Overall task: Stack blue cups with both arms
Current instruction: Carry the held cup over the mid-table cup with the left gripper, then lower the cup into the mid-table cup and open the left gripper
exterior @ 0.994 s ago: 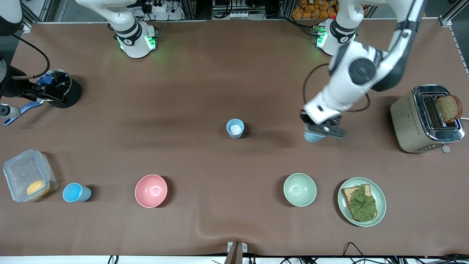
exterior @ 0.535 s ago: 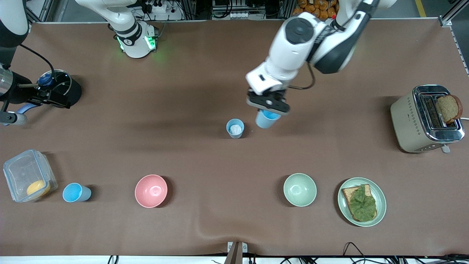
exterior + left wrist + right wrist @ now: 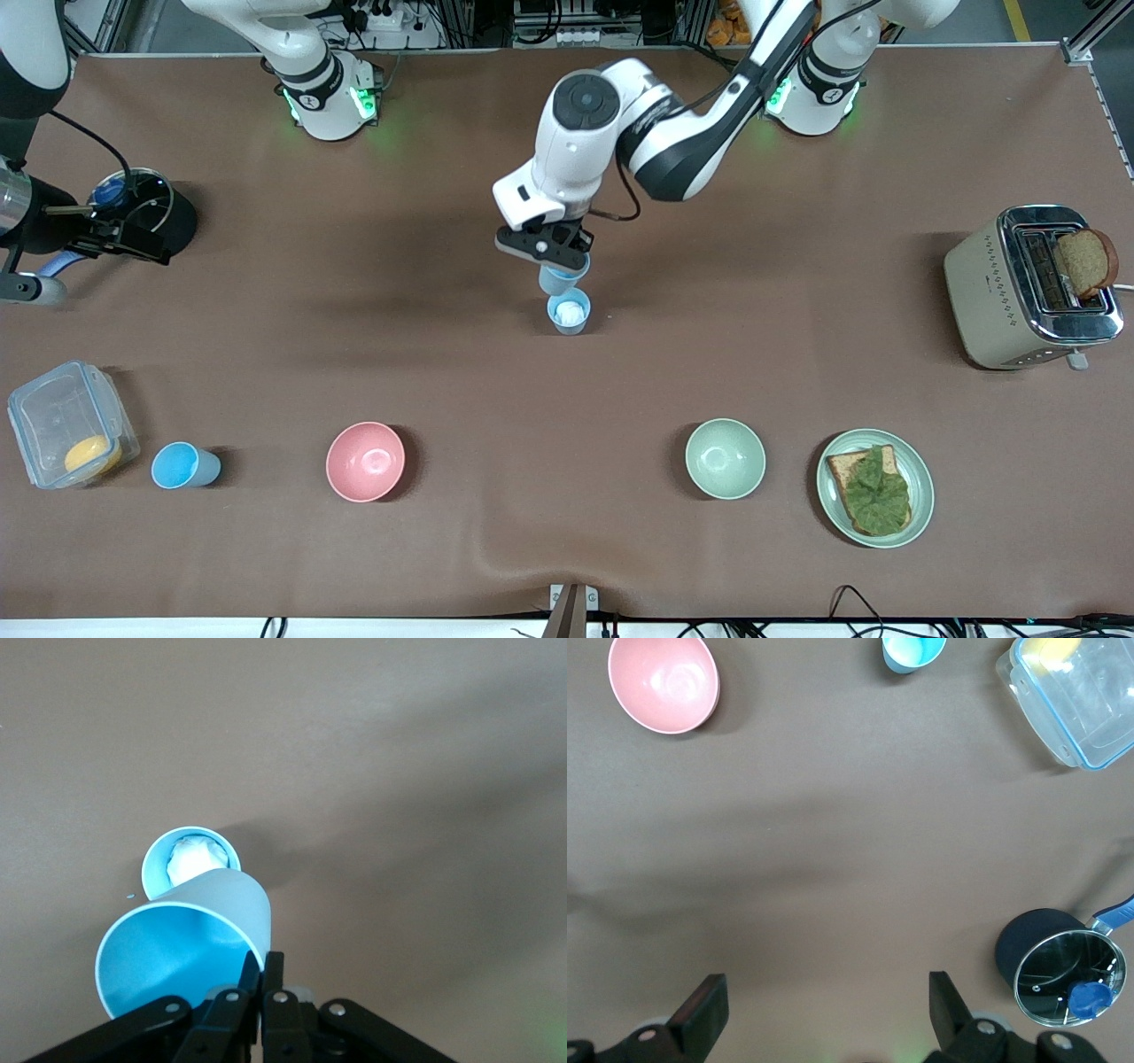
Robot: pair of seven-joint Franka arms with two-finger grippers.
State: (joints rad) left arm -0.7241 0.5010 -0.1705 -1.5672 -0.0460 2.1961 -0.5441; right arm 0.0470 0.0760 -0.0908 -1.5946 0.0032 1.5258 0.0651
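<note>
Three blue cups matter here, and we judge the step in hand to be bringing the carried one over its partner and nesting it. Our left gripper (image 3: 551,251), at upper centre of the front view, is clamped on the rim wall of the held cup (image 3: 558,276), which hangs tilted in the air with its base toward the target cup (image 3: 569,312) standing upright on the brown table (image 3: 567,549) at the frame's centre. In the left wrist view the held cup (image 3: 182,948) fills the lower left with its mouth toward the camera, and the target cup (image 3: 189,859) shows just past its edge, with something white and crumpled sitting inside. To do this well, we would first bring the held cup upright, centre its base over the target's mouth, then lower slowly; a tilted entry would likely catch the rim and tip the standing cup. That white lump may stop the cup seating fully, so we should let go only when it rests steady. Our right gripper (image 3: 824,1005) waits at the left edge of the front view, fingers spread wide and empty; its wrist view shows the third cup (image 3: 913,651) at top centre, beside a pink bowl (image 3: 664,683) at upper left.
</note>
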